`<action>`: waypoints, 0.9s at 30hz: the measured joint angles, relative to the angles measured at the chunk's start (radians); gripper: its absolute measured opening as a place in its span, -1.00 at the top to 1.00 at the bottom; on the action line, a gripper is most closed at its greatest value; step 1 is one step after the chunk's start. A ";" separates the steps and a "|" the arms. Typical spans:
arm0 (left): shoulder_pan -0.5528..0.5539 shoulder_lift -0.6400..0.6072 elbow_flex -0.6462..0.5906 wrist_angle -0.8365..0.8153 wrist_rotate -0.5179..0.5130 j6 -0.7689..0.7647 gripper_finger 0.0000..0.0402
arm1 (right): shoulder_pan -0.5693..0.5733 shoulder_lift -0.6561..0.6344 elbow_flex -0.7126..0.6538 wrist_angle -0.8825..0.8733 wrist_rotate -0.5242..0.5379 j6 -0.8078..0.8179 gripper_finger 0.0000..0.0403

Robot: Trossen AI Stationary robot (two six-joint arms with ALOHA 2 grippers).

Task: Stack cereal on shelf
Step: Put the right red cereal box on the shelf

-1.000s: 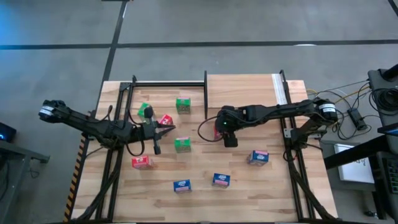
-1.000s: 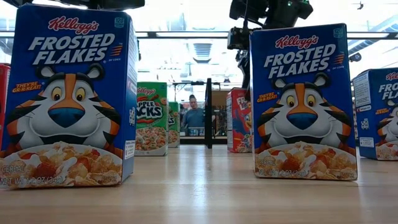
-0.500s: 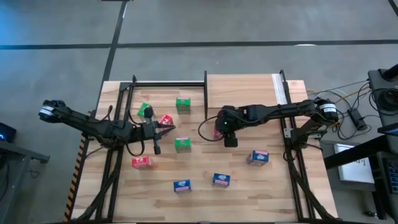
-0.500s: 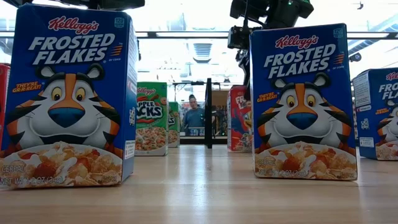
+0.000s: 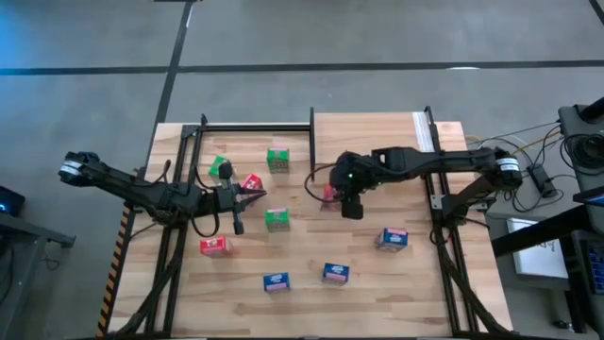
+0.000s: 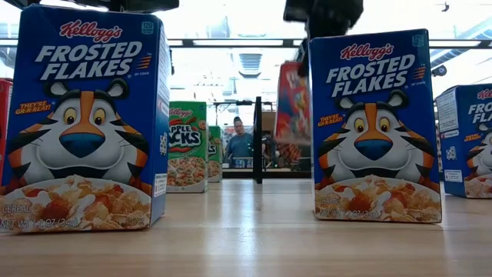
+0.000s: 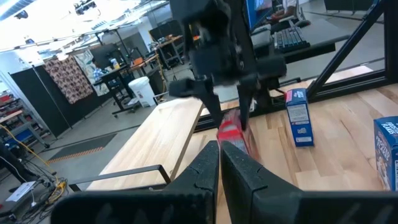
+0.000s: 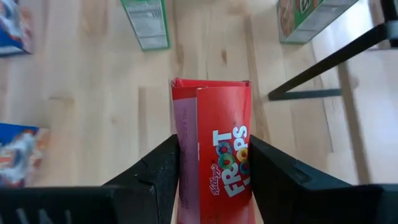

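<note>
My right gripper (image 5: 332, 194) is shut on a red Froot Loops cereal box (image 8: 214, 155), held above the table just in front of the shelf (image 5: 368, 142), a light-wood panel with black posts and a white strip (image 5: 422, 134). In the low view the red box (image 6: 293, 104) hangs tilted above the tabletop. My left gripper (image 5: 255, 195) is shut and empty, left of centre, just beside another red box (image 5: 251, 182). Green boxes (image 5: 277, 159), (image 5: 220, 168), (image 5: 276, 219), two red boxes (image 5: 214, 246) and blue boxes (image 5: 276, 281), (image 5: 335, 273), (image 5: 392, 238) stand on the table. My right gripper pinches the red box between its two fingers (image 8: 163, 171) on two opposite sides (image 8: 186, 168), near its upper end. The fingers come from above, pointing down. The box hangs below them, slightly tilted, its lower end (image 8: 211, 84) clear of the table.
The black frame bars (image 5: 255, 126) run along the table's far left, and a black post (image 5: 312, 142) stands at the shelf's left edge. Bare tabletop lies between the held box and the blue boxes at the near side. A person (image 6: 240, 142) stands in the room behind.
My right gripper has gone up with the red box and a little toward the shelf. The box stood on the table a second ago; now it hangs clear of it, tilted. My left arm has kept still.
</note>
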 joint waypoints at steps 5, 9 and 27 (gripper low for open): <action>0.000 0.000 0.000 0.000 0.000 0.000 1.00 | -0.006 0.002 0.137 -0.098 -0.001 -0.003 0.21; 0.000 0.000 0.000 0.000 0.000 0.000 1.00 | -0.033 0.002 0.247 -0.180 0.013 -0.033 0.21; 0.000 0.000 0.000 0.000 0.000 -0.004 1.00 | -0.418 0.011 0.422 -0.369 0.114 -0.435 0.21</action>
